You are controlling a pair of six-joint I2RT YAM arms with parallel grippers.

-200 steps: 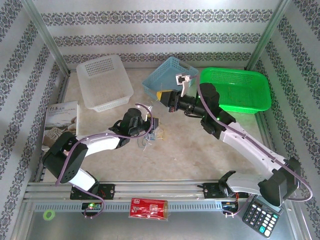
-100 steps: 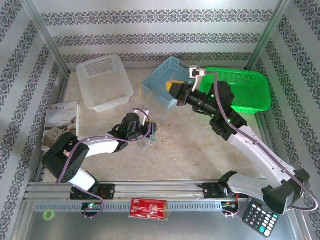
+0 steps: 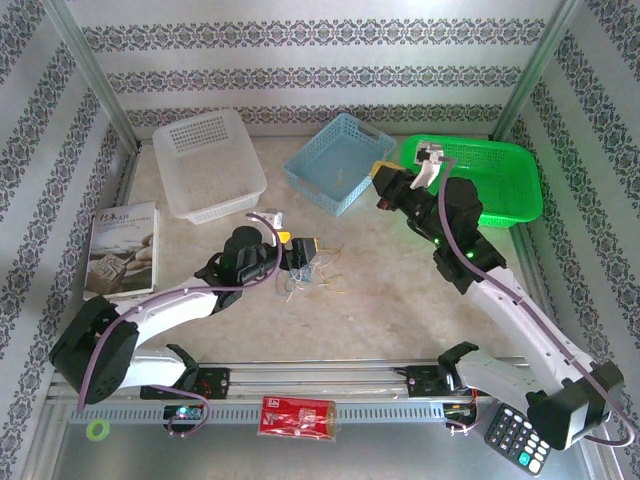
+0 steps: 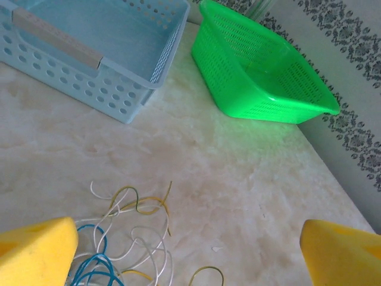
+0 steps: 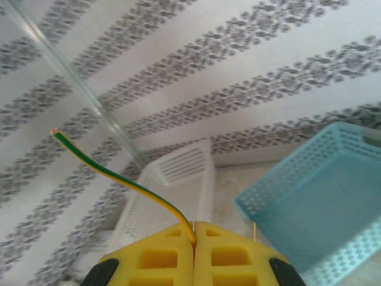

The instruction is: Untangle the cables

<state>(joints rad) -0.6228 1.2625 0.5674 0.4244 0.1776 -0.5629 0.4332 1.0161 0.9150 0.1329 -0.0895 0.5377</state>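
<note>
Holding yellow-green wire (image 5: 137, 188) clenched, right gripper (image 5: 194, 238) raised at 1 o'clock; left gripper (image 4: 190, 250) spread wide over tangle (image 4: 134, 238), 6 o'clock of blue basket (image 4: 119, 95); rest not yet separated

We see the left arm (image 3: 170, 302) reaching low and forward, the left gripper (image 4: 190, 250) tilted downward with jaws spread wide (yellow pads (image 4: 36, 250) at opposite edges of the wrist view). The right arm (image 3: 505, 295) extends far back, the right gripper (image 5: 194, 244) raised, jaws pressed together on a yellow-green wire (image 5: 119, 177).
</note>
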